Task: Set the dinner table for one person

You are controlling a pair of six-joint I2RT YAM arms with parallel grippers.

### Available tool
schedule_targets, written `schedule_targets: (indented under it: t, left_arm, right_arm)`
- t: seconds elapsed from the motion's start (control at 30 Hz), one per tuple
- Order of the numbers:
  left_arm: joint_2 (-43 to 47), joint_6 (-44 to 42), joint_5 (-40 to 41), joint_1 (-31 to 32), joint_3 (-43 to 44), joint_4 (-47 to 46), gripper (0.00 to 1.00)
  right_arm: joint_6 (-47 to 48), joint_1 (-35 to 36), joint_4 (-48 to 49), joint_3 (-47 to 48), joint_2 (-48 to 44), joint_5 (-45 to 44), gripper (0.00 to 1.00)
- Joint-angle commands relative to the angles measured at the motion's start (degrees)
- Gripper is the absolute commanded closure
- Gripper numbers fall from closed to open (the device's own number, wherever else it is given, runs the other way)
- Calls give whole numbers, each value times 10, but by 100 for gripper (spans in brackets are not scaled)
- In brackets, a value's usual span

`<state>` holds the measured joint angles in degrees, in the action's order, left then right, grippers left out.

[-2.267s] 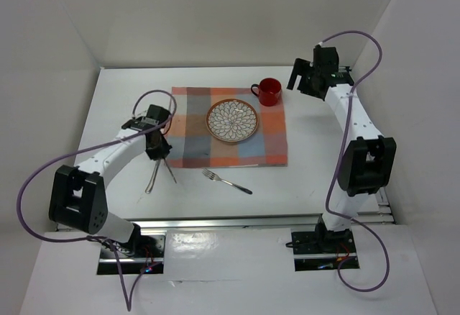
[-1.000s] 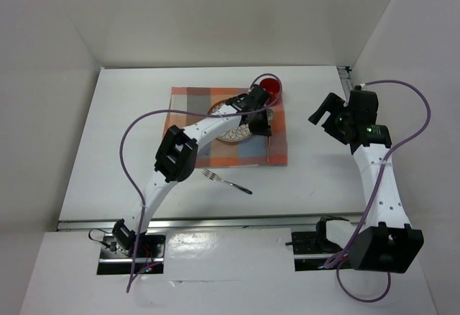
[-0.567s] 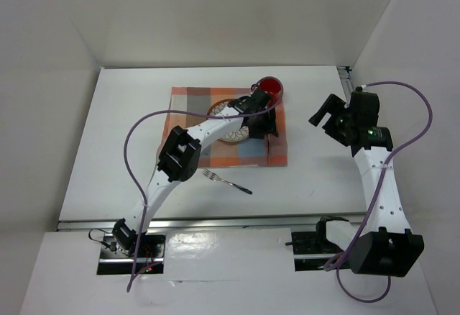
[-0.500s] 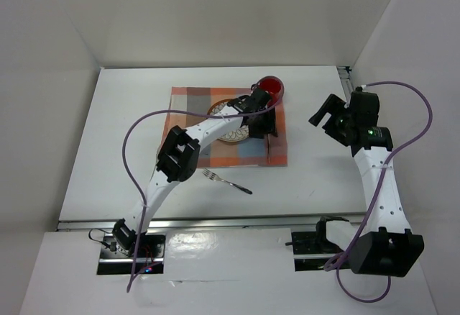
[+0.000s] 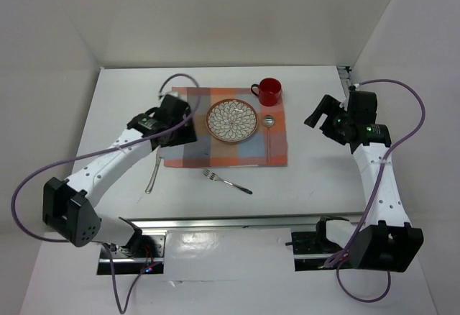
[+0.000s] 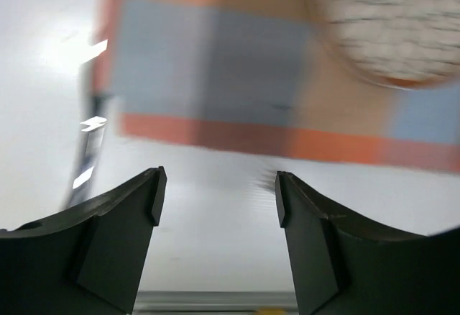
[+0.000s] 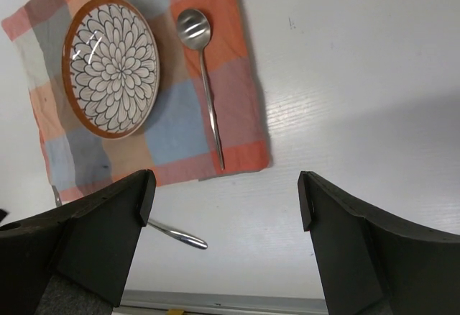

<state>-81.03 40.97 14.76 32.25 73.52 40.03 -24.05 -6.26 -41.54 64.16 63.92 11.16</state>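
Large white rectangular tabletop (image 5: 316, 175) carries everything. Slim metal utensil (image 5: 152, 175) lies left of the checked orange-blue-grey cloth placemat (image 5: 188, 151). Over the placemat's left edge, left gripper (image 6: 215, 198): jaws wide, empty. On the placemat: patterned round plate (image 5: 232, 120), steel spoon (image 5: 268, 137), red mug (image 5: 269, 91). Steel fork (image 5: 226, 181) on bare table just beside the near edge. Right of the cloth, right gripper (image 7: 226, 198): wide, empty.

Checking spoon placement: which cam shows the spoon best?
Right wrist: the spoon lies whole and sharp on the placemat, right of the plate. Top external shows the spoon whole but small. Left wrist shows none of it.
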Motion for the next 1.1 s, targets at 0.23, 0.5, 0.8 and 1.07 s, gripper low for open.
schedule_targets:
  t: [0.23,0.5,0.8,1.07]
  left_arm:
    - [2,31,-33,-243,-241,-13,18]
    - [-107,25,-66,-278,-209,-40,25]
    - [-142,61,-47,-337,-217,-33,49]
    - [-131,73,-54,-351,-210,-40,56]
  right_arm:
    - [18,3,23,0,18,35,7]
    - [18,3,23,0,23,35,7]
    - [18,8,23,12,29,30,7]
    - [18,8,28,12,34,35,7]
